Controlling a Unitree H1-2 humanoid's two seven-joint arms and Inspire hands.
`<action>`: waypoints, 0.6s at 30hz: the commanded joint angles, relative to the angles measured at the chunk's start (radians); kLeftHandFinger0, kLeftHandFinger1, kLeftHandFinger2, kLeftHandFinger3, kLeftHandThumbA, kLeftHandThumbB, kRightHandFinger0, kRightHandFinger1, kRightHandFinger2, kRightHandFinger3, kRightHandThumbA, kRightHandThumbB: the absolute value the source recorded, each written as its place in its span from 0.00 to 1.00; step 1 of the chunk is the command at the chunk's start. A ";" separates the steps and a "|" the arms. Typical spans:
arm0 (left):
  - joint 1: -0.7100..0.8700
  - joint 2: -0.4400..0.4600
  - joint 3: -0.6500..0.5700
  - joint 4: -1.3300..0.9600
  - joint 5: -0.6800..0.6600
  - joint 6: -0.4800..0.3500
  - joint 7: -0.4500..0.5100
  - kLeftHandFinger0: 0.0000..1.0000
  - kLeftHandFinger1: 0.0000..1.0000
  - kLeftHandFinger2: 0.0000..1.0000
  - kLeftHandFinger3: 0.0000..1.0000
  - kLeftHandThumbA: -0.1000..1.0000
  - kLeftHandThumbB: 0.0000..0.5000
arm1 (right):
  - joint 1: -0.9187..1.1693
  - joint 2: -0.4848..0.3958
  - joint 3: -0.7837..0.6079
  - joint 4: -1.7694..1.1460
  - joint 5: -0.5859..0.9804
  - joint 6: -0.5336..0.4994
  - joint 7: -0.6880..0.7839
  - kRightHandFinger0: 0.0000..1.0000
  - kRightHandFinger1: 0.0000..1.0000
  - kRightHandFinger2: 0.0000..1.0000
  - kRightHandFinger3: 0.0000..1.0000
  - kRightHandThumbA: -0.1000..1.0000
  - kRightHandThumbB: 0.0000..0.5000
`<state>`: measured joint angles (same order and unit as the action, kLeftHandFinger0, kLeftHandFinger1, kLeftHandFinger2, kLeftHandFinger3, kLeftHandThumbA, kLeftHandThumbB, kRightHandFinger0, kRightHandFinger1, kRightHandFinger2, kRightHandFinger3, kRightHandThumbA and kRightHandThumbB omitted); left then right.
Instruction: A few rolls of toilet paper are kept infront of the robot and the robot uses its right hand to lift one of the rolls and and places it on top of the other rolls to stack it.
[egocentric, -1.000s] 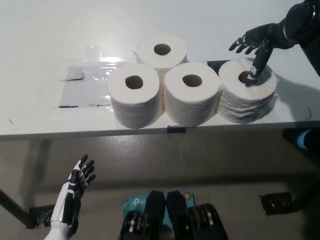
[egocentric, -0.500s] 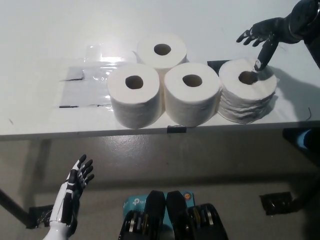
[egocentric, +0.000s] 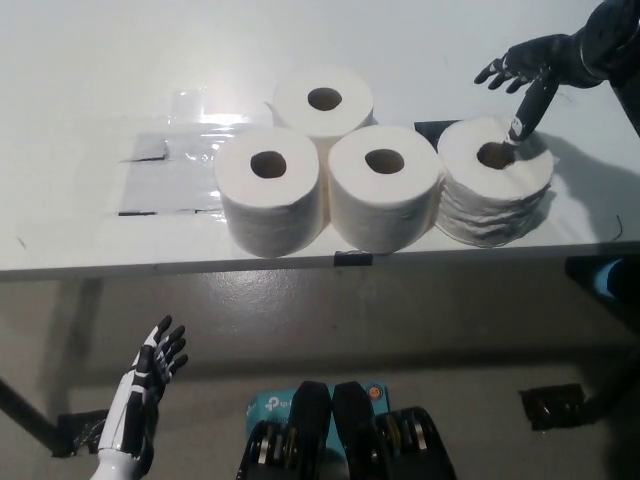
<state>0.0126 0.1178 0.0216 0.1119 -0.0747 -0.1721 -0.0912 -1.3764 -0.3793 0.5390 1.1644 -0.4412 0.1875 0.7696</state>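
Several white toilet paper rolls stand upright on the white table (egocentric: 80, 60). The right roll (egocentric: 495, 182) looks squashed and ridged; the middle roll (egocentric: 385, 188), the left roll (egocentric: 268, 190) and the back roll (egocentric: 324, 100) sit close together. My black right hand (egocentric: 530, 75) hovers just above the right roll's far edge, open, with one finger pointing down toward its core hole. It holds nothing. My white left hand (egocentric: 145, 390) hangs open below the table edge at the lower left.
A clear plastic sheet (egocentric: 165, 175) with dark tape strips lies on the table left of the rolls. The table's front edge runs across the middle of the picture. Below it are the floor, a blue box (egocentric: 275, 405) and a dark object (egocentric: 555, 405) at lower right.
My right hand lifted its finger out of the right roll's core and moved up and back a little, then lowered slightly. The rolls have not moved. My left hand stayed almost still.
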 joint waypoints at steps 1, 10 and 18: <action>-0.001 0.008 0.006 -0.032 -0.008 -0.038 -0.010 1.00 1.00 1.00 1.00 1.00 0.37 | -0.057 -0.004 0.016 0.021 -0.038 -0.034 -0.031 1.00 1.00 1.00 1.00 1.00 0.81; 0.007 0.008 0.004 -0.039 -0.008 -0.034 -0.012 1.00 1.00 1.00 1.00 1.00 0.37 | -0.043 0.005 0.004 0.054 -0.035 -0.073 -0.067 1.00 1.00 1.00 1.00 1.00 0.72; 0.004 0.010 0.001 -0.037 -0.003 -0.040 -0.014 1.00 1.00 1.00 1.00 1.00 0.35 | -0.025 0.012 0.025 0.046 -0.069 -0.078 -0.127 1.00 1.00 1.00 1.00 1.00 0.74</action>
<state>0.0176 0.1179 0.0211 0.1077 -0.0743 -0.1721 -0.0913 -1.3700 -0.3610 0.5597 1.2270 -0.4822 0.1333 0.7038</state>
